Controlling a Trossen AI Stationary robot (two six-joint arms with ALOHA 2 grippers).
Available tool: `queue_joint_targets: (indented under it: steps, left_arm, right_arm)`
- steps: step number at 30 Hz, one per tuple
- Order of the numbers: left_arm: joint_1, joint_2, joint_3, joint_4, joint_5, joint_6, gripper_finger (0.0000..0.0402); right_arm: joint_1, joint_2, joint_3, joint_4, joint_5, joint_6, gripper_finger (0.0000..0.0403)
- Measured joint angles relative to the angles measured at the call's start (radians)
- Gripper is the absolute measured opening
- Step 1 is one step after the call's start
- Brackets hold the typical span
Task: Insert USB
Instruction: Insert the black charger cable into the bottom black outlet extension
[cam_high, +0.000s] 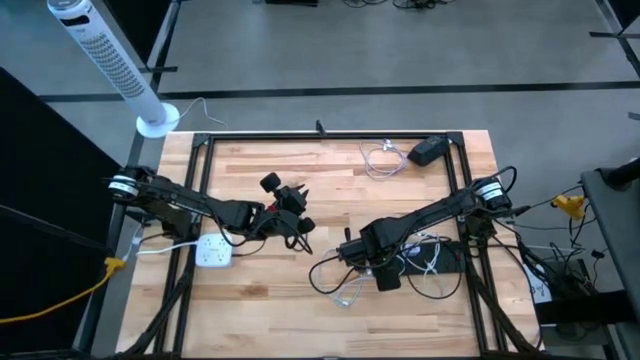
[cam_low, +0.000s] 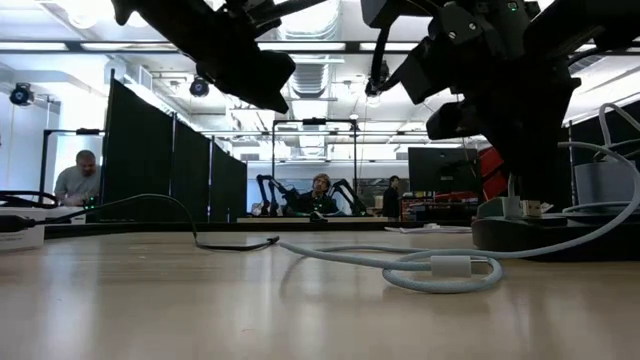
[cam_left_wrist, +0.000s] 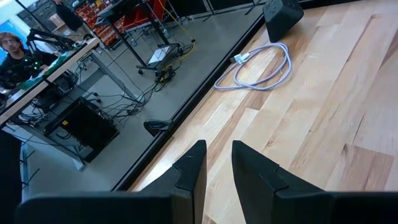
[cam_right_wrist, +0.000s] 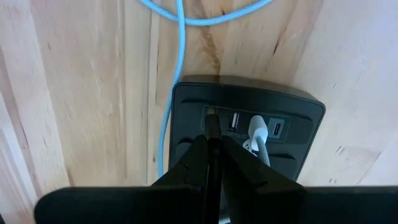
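On a wooden table (cam_high: 300, 300), the right gripper (cam_right_wrist: 213, 146), fingers pressed together on a thin dark USB plug (cam_right_wrist: 212, 127), hovers over a black charging hub (cam_right_wrist: 298, 115). The left gripper (cam_left_wrist: 216, 168) hangs slightly spread, empty.

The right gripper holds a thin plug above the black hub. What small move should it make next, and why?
Probably a slight sideways shift, then straight down. The right gripper, shut on the black plug, hangs over the hub, but the plug tip seems beside the free USB port. The next port holds a white plug.
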Motion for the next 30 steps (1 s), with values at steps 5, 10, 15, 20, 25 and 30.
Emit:
queue_joint_targets:
  steps: [5, 10, 15, 20, 25, 30]
  left_arm:
    - [0.0, 0.0, 0.0, 0.0, 0.0, 0.0, 0.0064]
    - [0.0, 0.0, 0.0, -0.001, 0.0, 0.0, 0.0064]
    - [0.0, 0.0, 0.0, -0.002, 0.0, 0.0, 0.0064]
    - [0.0, 0.0, 0.0, -0.003, 0.0, 0.0, 0.0064]
    - [0.0, 0.0, 0.0, -0.002, 0.0, 0.0, 0.0064]
    - [0.0, 0.0, 0.0, -0.002, 0.0, 0.0, 0.0064]
  right_arm:
    - [0.0, 0.0, 0.0, 0.001, 0.0, -0.001, 0.0017]
    - [0.0, 0.025, 0.007, -0.035, -0.003, -0.008, 0.0017]
    - [0.0, 0.04, 0.022, -0.057, -0.006, -0.018, 0.0017]
    - [0.0, 0.042, 0.048, -0.062, 0.002, -0.025, 0.0017]
    - [0.0, 0.048, 0.056, -0.065, 0.002, -0.026, 0.0017]
    - [0.0, 0.069, 0.06, -0.1, -0.002, -0.033, 0.0017]
